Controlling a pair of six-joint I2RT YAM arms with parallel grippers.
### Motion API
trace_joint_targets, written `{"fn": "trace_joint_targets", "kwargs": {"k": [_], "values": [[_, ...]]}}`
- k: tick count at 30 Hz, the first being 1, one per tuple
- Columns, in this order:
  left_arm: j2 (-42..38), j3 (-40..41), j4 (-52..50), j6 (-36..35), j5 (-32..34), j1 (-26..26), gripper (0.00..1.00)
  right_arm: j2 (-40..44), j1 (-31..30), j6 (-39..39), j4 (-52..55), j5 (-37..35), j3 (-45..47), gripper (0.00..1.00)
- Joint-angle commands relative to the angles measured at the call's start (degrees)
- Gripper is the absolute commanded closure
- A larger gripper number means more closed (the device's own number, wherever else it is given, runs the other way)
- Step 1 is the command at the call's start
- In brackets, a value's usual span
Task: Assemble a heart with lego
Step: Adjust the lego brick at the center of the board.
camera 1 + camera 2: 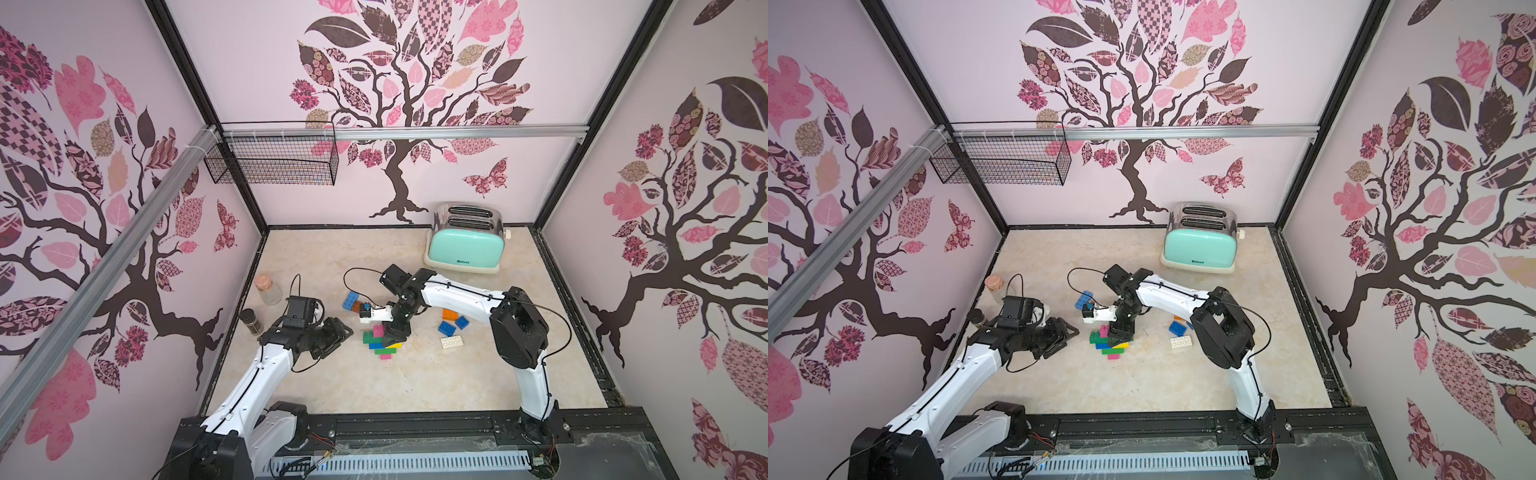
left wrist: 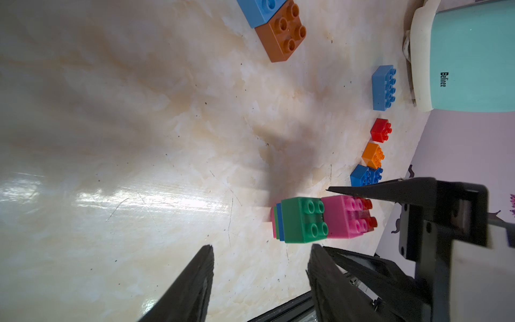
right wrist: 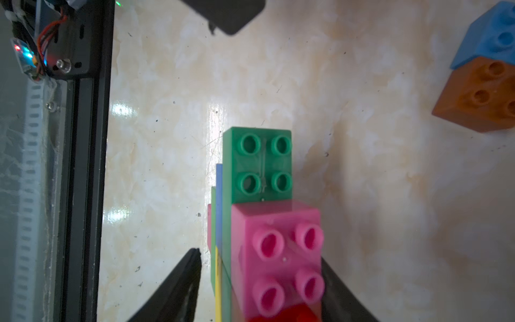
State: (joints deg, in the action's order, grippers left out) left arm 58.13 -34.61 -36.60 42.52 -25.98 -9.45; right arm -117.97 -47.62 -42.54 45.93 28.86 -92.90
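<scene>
One toaster (image 1: 465, 249), two jars (image 1: 269, 291) — one lego stack (image 1: 379, 345), one white brick (image 1: 452, 341).

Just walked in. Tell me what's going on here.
Two robot arms are building a heart from toy bricks on the marble-patterned table. The right gripper straddles the pink square brick at the top of the multicoloured brick stack, with its jaws open. The left gripper is open and empty, just short of the green square brick. A white long brick, a blue brick and an orange brick lie loose nearby.
</scene>
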Motion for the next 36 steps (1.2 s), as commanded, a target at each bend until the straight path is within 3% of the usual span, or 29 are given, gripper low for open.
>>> {"fn": "trace_joint_targets", "kwargs": {"k": [1, 9, 16, 27, 36], "values": [[0.0, -1.0, 0.5, -1.1, 0.2, 0.4, 0.42, -2.5, 0.7, -1.1, 2.0, 3.5, -2.4, 0.35], [0.0, -0.5, 1.0, -1.1, 0.3, 0.8, 0.42, -4.8, 1.3, 0.6, -1.3, 3.4, -2.7, 0.34], [-0.2, -0.3, 0.8, -1.6, 0.4, 0.8, 0.41, -2.2, 2.1, 5.5, -8.7, -1.6, 0.3, 0.32], [-1.6, 2.7, 3.3, 0.3, -0.7, -1.2, 0.4, 13.0, 2.3, 9.6, -18.6, -4.0, 18.4, 0.24], [-3.1, 4.6, 2.3, 2.8, 4.6, -8.4, 0.4, 19.4, 2.1, 11.8, -24.7, -10.1, 29.7, 0.19]]}}
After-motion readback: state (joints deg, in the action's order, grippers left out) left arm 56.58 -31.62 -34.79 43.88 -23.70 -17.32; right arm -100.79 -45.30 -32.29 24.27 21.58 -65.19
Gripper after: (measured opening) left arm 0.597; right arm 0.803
